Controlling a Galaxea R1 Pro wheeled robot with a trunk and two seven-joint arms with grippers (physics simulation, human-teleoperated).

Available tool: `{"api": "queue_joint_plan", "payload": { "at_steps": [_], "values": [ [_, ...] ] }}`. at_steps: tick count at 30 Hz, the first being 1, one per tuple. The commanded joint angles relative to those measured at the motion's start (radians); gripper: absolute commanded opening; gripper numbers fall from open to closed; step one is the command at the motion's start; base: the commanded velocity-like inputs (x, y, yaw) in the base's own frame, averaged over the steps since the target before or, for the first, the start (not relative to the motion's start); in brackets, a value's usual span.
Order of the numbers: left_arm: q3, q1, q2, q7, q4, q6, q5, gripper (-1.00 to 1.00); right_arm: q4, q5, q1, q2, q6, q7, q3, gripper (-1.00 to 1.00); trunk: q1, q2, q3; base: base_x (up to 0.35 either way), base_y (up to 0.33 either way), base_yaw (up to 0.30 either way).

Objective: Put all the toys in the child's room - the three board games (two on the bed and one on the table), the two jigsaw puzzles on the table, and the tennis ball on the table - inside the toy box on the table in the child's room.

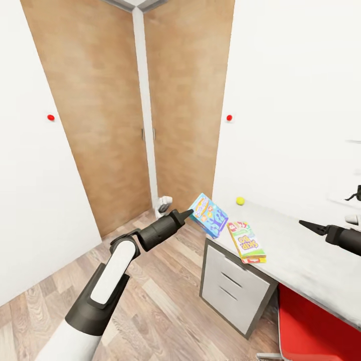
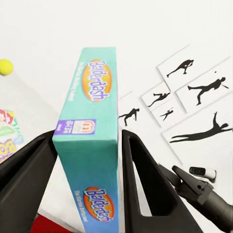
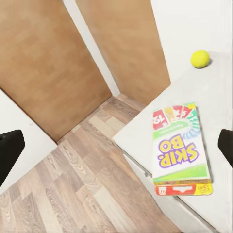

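Observation:
My left gripper (image 1: pixel 192 214) is shut on the blue board game (image 1: pixel 209 215), held tilted in the air just off the table's (image 1: pixel 306 260) near-left corner. In the left wrist view the box (image 2: pixel 92 141) stands edge-on between both fingers (image 2: pixel 145 184). The Skip-Bo board game (image 1: pixel 246 242) lies flat near that corner, and the tennis ball (image 1: pixel 240 200) rests behind it by the wall. My right gripper (image 1: pixel 307 224) hovers over the table to the right, open and empty, looking at the Skip-Bo box (image 3: pixel 180 154) and the ball (image 3: pixel 200 58). The toy box and jigsaw puzzles are out of view.
A white drawer unit (image 1: pixel 235 288) sits under the table's left end, with a red seat (image 1: pixel 311 326) to its right. Wooden wardrobe doors (image 1: pixel 115 125) fill the corner behind. Wood floor (image 1: pixel 165 301) lies open to the left of the table. Silhouette pictures (image 2: pixel 194 102) hang on the wall.

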Motion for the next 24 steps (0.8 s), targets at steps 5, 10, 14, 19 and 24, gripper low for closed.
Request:
{"api": "queue_joint_plan", "payload": {
  "at_steps": [5, 10, 14, 19, 24],
  "values": [
    [0.001, -0.003, -0.001, 0.003, -0.001, 0.008, 0.01, -1.0, 0.0, -0.005, -0.001, 0.0, 0.008, 0.0, -0.001, 1.0, 0.001, -0.002, -0.002, 0.0, 0.0, -0.282],
    [0.002, -0.004, -0.001, 0.01, 0.003, 0.013, 0.013, -1.0, 0.0, -0.005, -0.001, 0.0, 0.008, 0.0, -0.001, 1.0, 0.001, -0.002, -0.002, 0.0, 0.0, -0.282],
    [0.002, -0.004, -0.001, 0.011, 0.003, 0.013, 0.022, -1.0, 0.0, -0.005, -0.001, 0.0, 0.008, 0.0, -0.001, 1.0, 0.001, -0.002, -0.002, 0.0, 0.0, -0.282],
    [0.003, -0.004, -0.001, 0.012, 0.004, 0.014, 0.027, -1.0, 0.0, -0.005, -0.001, 0.0, 0.008, 0.0, -0.001, 1.0, 0.001, -0.002, -0.002, 0.0, 0.0, -0.282],
    [0.004, -0.004, -0.001, 0.013, 0.005, 0.026, 0.029, -1.0, 0.0, -0.005, -0.001, 0.0, 0.008, 0.0, -0.001, 1.0, 0.001, -0.002, -0.002, 0.0, 0.0, -0.282]
  ]
}}
